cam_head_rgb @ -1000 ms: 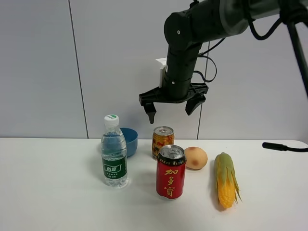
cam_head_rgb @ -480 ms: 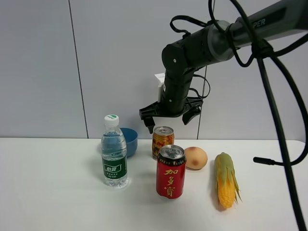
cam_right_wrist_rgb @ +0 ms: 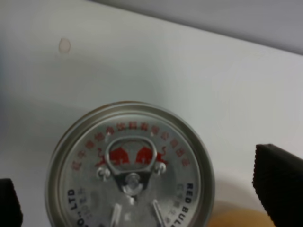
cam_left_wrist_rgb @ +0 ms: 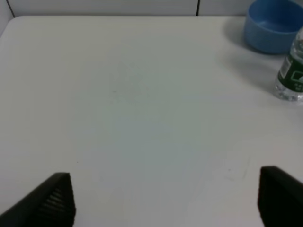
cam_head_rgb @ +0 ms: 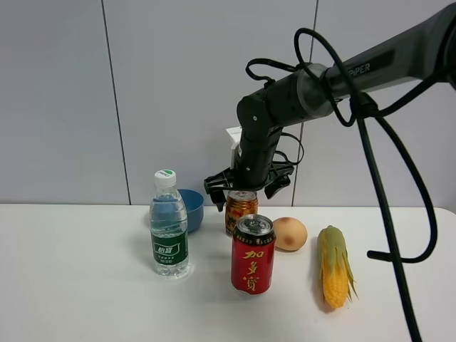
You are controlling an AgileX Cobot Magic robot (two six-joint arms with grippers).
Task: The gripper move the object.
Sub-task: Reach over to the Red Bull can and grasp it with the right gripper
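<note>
Progress is slight: your right pincer straddles the gold can wide open, gripping nothing; closing, lifting and moving remain.

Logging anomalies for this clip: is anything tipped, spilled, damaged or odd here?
Nothing stands out. The water bottle, red can and Red Bull can stand upright, the corn lies flat, and the right gripper hangs open over that can.

— What fills the view?
— A can's silver top, with pull tab and red bull marks, on the white tabletop.
— And the end effector?
— Spread wide: its black fingers flank the can, clear of its rim.
</note>
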